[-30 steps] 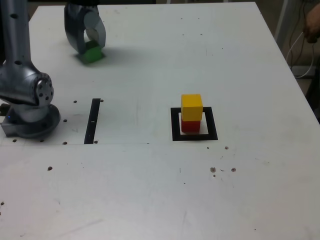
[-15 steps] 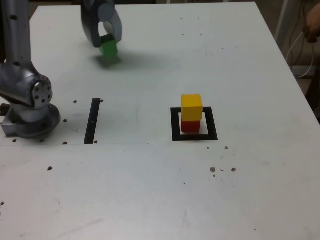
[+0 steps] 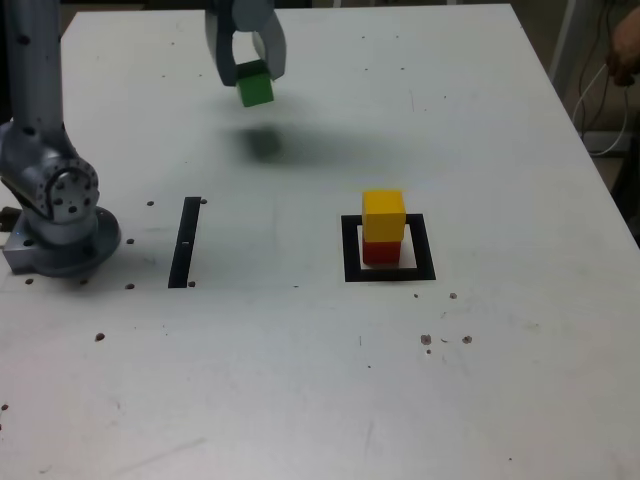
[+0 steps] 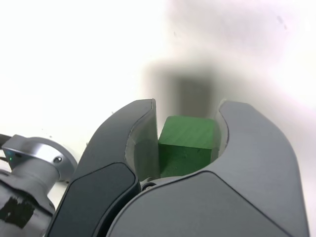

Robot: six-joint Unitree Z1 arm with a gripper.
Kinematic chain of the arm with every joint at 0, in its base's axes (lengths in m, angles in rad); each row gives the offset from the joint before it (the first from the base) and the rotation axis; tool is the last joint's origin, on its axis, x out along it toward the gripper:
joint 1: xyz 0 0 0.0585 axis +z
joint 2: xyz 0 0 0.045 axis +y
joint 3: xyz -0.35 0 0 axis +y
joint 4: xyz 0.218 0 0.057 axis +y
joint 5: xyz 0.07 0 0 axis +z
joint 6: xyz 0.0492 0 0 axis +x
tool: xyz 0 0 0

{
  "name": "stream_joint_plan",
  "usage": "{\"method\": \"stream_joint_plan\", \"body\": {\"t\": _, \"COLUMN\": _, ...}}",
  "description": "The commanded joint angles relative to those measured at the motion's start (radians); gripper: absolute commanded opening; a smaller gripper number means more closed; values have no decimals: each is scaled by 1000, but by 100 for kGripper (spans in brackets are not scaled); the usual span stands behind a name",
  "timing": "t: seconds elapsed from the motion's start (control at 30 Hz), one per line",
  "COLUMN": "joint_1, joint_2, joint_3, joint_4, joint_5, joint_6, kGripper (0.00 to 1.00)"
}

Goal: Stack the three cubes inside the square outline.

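Observation:
My gripper [image 3: 250,75] is shut on the green cube [image 3: 255,88] and holds it in the air above the far part of the table, its shadow on the surface below. In the wrist view the green cube [image 4: 187,144] sits squeezed between the two grey fingers [image 4: 136,143]. The yellow cube [image 3: 384,215] rests on the red cube [image 3: 380,252] inside the square outline [image 3: 350,262], toward the exterior view's right and nearer the camera than the gripper.
The arm's grey base [image 3: 60,215] stands at the exterior view's left. A thin black strip [image 3: 185,242] lies on the white table [image 3: 300,380] beside it. A person's hand [image 3: 625,50] shows at the far right edge.
The gripper has lifted the green cube off the table and carried it toward the exterior view's right. The yellow-on-red stack has not moved.

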Motion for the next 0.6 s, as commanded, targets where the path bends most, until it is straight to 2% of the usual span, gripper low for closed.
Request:
{"method": "stream_joint_plan", "body": {"t": 0.0, "joint_1": -26, "joint_2": -13, "joint_3": -24, "joint_4": 21, "joint_5": -2, "joint_6": -10, "kGripper": 23}}
{"method": "stream_joint_plan", "body": {"t": 0.27, "joint_1": -177, "joint_2": -17, "joint_3": -120, "joint_4": 93, "joint_5": -1, "joint_6": -65, "kGripper": 23}}
{"method": "stream_joint_plan", "body": {"t": 0.57, "joint_1": -374, "joint_2": 24, "joint_3": -237, "joint_4": 174, "joint_5": 14, "joint_6": -151, "kGripper": 23}}
